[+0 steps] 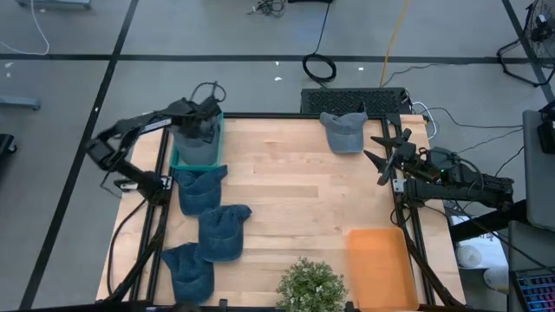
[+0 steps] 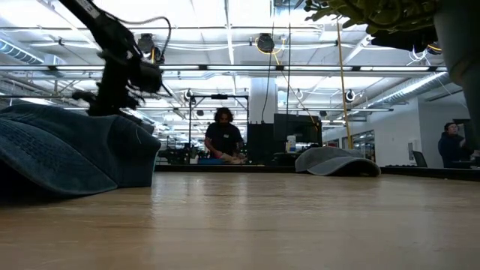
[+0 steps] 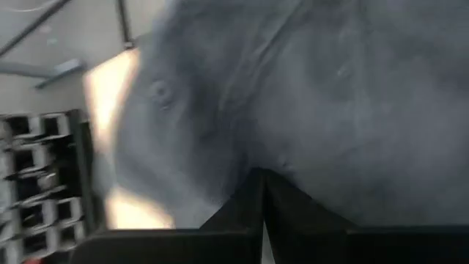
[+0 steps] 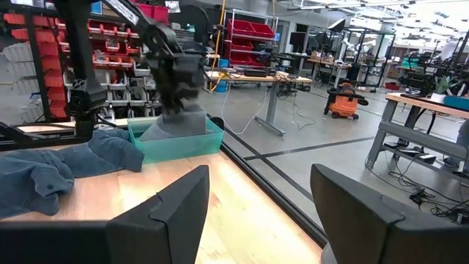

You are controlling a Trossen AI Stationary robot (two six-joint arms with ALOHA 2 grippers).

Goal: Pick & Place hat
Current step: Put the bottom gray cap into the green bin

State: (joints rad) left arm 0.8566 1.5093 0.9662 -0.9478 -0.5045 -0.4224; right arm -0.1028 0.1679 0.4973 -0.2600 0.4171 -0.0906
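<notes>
Item: grey-blue soft denim cap (image 1: 196, 139), light, limp, I judge best pinched at the crown, now gripped tight in my left gripper (image 1: 205, 117) over the teal plastic bin (image 1: 198, 159); right gripper (image 1: 388, 154) spread wide, idle

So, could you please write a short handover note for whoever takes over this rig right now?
Left gripper: over the teal bin at the table's far left, shut on a grey hat hanging into the bin.
Right gripper: open, holding nothing, waiting at the table's right edge.
Done: that one hat is at the bin but not released.
Left: three blue hats lie in a row down the left side, and a grey cap sits at the far edge near the right arm.
Also present: an orange tray near right, a plant at the near edge.
</notes>
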